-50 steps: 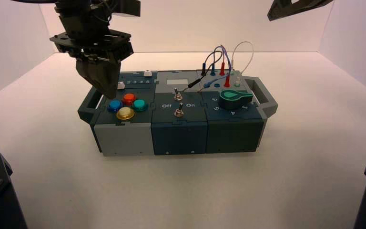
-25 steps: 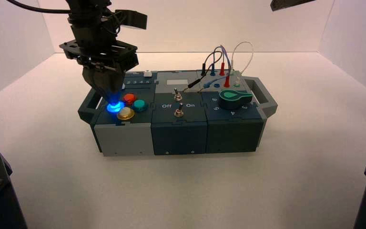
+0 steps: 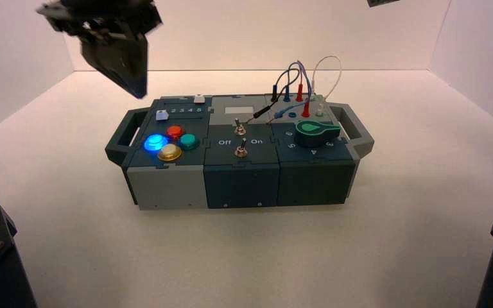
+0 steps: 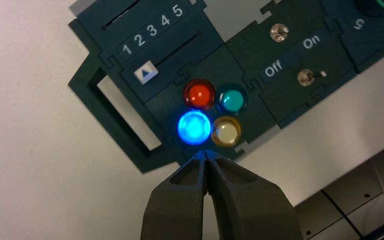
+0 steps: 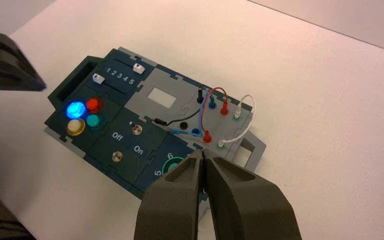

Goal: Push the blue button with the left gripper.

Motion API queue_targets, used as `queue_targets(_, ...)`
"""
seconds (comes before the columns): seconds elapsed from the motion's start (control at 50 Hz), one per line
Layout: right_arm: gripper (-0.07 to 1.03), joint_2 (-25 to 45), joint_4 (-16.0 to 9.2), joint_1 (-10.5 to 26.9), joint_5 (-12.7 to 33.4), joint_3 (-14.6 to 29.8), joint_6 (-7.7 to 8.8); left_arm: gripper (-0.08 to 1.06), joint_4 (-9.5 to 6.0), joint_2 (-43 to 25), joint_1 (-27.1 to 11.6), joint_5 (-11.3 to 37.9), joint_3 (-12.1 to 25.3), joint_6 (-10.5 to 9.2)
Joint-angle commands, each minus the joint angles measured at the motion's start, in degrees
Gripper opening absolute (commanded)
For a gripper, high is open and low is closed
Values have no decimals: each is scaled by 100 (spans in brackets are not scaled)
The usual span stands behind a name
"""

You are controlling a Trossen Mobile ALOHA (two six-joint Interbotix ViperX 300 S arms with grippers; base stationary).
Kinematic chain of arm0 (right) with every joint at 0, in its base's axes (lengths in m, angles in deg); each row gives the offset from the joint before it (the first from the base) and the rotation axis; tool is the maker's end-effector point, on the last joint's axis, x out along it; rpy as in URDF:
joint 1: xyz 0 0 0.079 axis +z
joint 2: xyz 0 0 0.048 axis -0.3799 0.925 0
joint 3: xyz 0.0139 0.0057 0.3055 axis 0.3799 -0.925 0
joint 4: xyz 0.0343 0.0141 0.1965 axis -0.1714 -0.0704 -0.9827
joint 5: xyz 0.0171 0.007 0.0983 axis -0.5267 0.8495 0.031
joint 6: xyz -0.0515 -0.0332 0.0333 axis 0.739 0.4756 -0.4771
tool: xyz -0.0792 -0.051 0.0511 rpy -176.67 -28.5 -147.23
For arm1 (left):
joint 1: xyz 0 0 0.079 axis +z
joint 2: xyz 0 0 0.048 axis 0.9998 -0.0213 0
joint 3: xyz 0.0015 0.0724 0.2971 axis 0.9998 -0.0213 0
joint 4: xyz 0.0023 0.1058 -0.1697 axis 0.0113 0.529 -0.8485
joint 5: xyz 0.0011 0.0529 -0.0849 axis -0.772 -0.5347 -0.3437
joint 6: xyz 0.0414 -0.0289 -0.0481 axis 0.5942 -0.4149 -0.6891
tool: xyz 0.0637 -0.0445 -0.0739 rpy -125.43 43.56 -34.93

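"Below the left gripper [image 4: 205, 154], what is found?"

"The blue button [image 4: 194, 127], glowing bright, at the left end of the box [image 3: 173, 187]. In the high view it lies beneath the fingertips, a little to their right and closer to the robot's side. Contact: none; a gap shows."

"Condition of that gripper?"

"Fingertips pressed together, nothing pinched. Its wedge slants downward and to the right, its long axis leaning roughly toward the button."

"Next outward?"

"Beside the blue button, the yellow button [image 4: 226, 131] and the red button [image 4: 199, 95]; past them, the teal button [image 4: 232, 100]. Farther off, a white slider [image 4: 146, 72] by the figure 1. To the gripper's right, two metal toggle switches [image 3: 241, 149] at mid-box, then the green-topped knob [image 3: 316, 133] and the wires [image 3: 302, 80]."

"The other arm?"

"Right gripper [image 5: 203, 154] idle over the box's right part, tips together. The left is plainly the nearer to the button."

"Assessment?"

"The glow suggests the press has registered; I judge the task all but complete. The coming move is likely upward and away. Were a second press required, the path would run down and slightly right; drifting too far right risks catching the yellow or red neighbour."
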Motion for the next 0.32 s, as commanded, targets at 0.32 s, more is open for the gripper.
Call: queue_targets(0.32, -2, 9, -62, 26, -44, 114, -26, -3, 53, 466, -9, 44, 9, -158)
